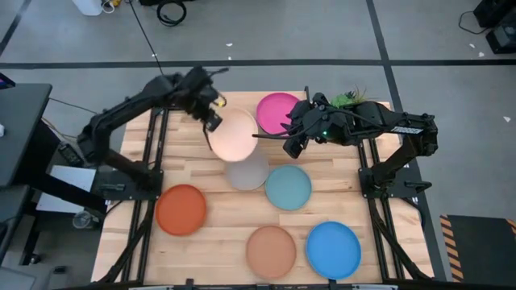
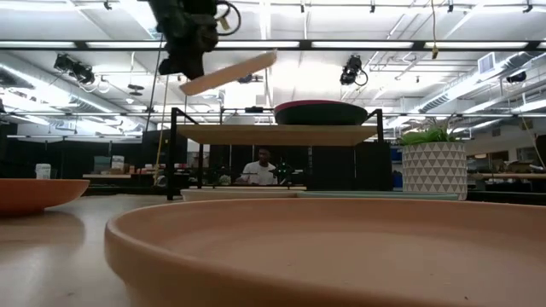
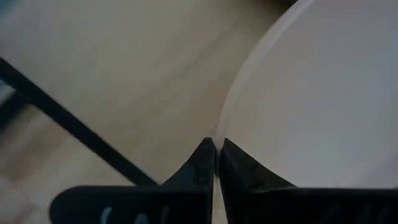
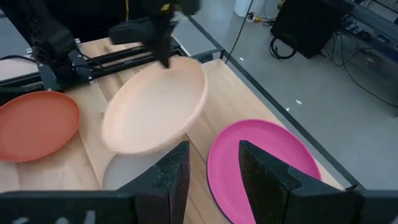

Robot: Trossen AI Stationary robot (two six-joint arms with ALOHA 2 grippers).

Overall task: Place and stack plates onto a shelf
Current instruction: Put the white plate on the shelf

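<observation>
My left gripper is shut on the cream plate, which hangs tilted in the air above the shelf in the low view. The pink plate rests flat on the shelf's right half. My right gripper is open and hovers beside the pink plate, touching nothing. On the tabletop lie the grey plate, a pale blue-green plate, the orange plate, the tan plate and the bright blue plate. My left gripper pinches the cream plate's rim between its two fingers, one finger on each face of the plate. The plate is lifted clear and tilted, its free edge higher than the held edge.
A potted plant stands at the table's far right corner, beside the shelf. A person sits in the room behind the table. The tan plate fills the low view's foreground.
</observation>
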